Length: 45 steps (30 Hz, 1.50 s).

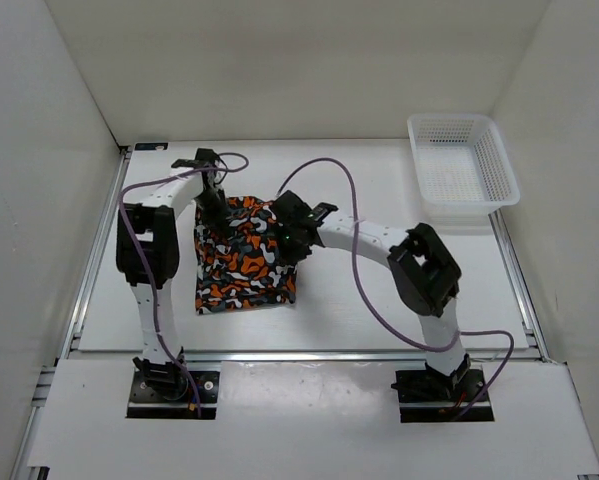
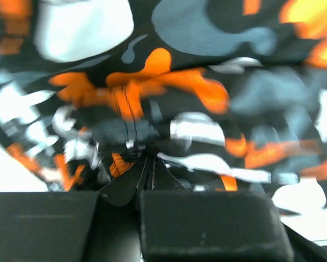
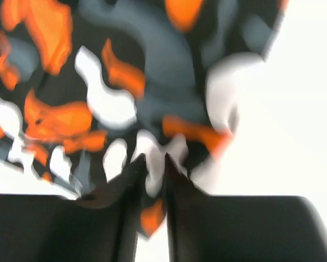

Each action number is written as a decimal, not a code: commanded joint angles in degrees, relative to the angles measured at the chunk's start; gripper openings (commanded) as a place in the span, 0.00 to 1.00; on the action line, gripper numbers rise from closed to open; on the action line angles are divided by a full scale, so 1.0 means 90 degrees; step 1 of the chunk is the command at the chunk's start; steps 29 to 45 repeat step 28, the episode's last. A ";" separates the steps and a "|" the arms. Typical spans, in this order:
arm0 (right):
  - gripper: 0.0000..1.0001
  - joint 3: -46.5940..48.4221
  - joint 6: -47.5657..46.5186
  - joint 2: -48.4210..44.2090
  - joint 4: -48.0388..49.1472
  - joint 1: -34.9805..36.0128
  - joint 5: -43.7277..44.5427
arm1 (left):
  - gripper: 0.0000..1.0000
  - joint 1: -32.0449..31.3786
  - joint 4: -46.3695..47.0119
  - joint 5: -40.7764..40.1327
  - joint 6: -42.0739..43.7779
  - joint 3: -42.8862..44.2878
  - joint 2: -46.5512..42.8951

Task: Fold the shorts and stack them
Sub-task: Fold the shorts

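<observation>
The camouflage shorts [image 1: 241, 260] lie on the white table, printed in orange, black, grey and white. My left gripper [image 1: 219, 208] is at their far left corner and my right gripper [image 1: 291, 238] at their right edge. In the left wrist view the jaws are closed tight, with the shorts [image 2: 168, 82] bunched in folds at the tips of my left gripper [image 2: 144, 164]. In the right wrist view my right gripper [image 3: 151, 169] has its jaws opening at a fold of the shorts [image 3: 119, 82], with cloth showing between them.
A white mesh basket [image 1: 463, 162] stands at the back right of the table. White walls enclose the table on three sides. Purple cables loop over both arms.
</observation>
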 commanded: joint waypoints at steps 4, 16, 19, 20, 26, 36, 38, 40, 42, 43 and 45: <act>0.71 -0.0431 -0.0150 -0.2753 -0.0534 -0.0169 0.1944 | 0.16 0.0045 -0.0875 -0.0358 0.0286 0.1290 -0.1677; 0.99 -0.1915 0.0161 -0.6026 -0.2379 -0.1399 0.5489 | 0.62 0.0504 -0.0868 -0.1052 -0.0007 0.1079 -0.5006; 0.99 -0.2325 0.0406 -0.6719 -0.2654 -0.1546 0.5717 | 0.80 0.0504 -0.0711 -0.1442 -0.0251 0.0385 -0.6002; 0.99 -0.2558 0.0475 -0.7078 -0.2713 -0.1605 0.5717 | 0.89 0.0504 -0.0652 -0.1636 -0.0348 0.0074 -0.6440; 0.99 -0.2980 0.1031 -0.8057 -0.3279 -0.1605 0.5863 | 1.00 0.0504 -0.0593 -0.1921 -0.0709 -0.0924 -0.7663; 0.99 -0.3048 0.0954 -0.8136 -0.3280 -0.1605 0.5863 | 1.00 0.0504 -0.0593 -0.1990 -0.0779 -0.1227 -0.7996; 0.99 -0.3048 0.0954 -0.8136 -0.3280 -0.1605 0.5863 | 1.00 0.0504 -0.0593 -0.1990 -0.0779 -0.1227 -0.7996; 0.99 -0.3048 0.0954 -0.8136 -0.3280 -0.1605 0.5863 | 1.00 0.0504 -0.0593 -0.1990 -0.0779 -0.1227 -0.7996; 0.99 -0.3048 0.0954 -0.8136 -0.3280 -0.1605 0.5863 | 1.00 0.0504 -0.0593 -0.1990 -0.0779 -0.1227 -0.7996; 0.99 -0.3048 0.0954 -0.8136 -0.3280 -0.1605 0.5863 | 1.00 0.0504 -0.0593 -0.1990 -0.0779 -0.1227 -0.7996; 0.99 -0.3048 0.0954 -0.8136 -0.3280 -0.1605 0.5863 | 1.00 0.0504 -0.0593 -0.1990 -0.0779 -0.1227 -0.7996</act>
